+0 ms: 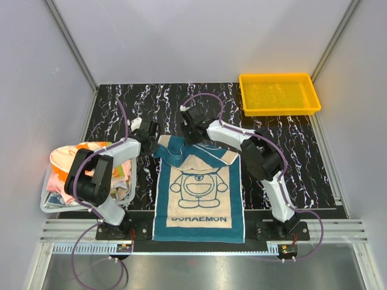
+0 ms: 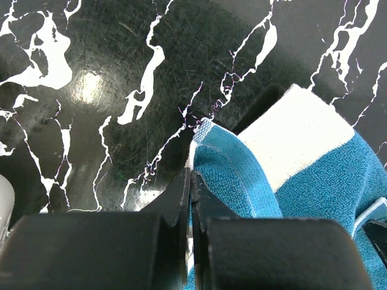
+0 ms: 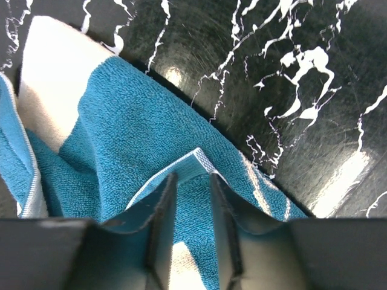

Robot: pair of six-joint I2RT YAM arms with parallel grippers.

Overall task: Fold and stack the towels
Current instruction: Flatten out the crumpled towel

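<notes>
Top view alone is showing the teal terry towel with cream cartoon-printed centre (image 1: pixel 198 193) lying lengthwise between the arm bases on the black marbled table (image 1: pixel 305 139), far end bunching. Left wrist view is showing the left gripper (image 2: pixel 190 176) pinching the towel's far-left edge, jaws pressed together. Right wrist view is showing the right gripper (image 3: pixel 192 181) straddling a raised hem, jaws part-spread, grip not determinable.

1. The left arm (image 1: pixel 100 175) bends at the elbow and reaches inward.
2. The left gripper (image 2: pixel 190 181) is pinched tight on the towel (image 2: pixel 302 175) edge.
3. The right arm (image 1: pixel 266 160) doubles back toward the middle.
4. The right gripper (image 3: pixel 193 181) has its fingers slightly apart astride cloth; whether it grips is unclear.
</notes>
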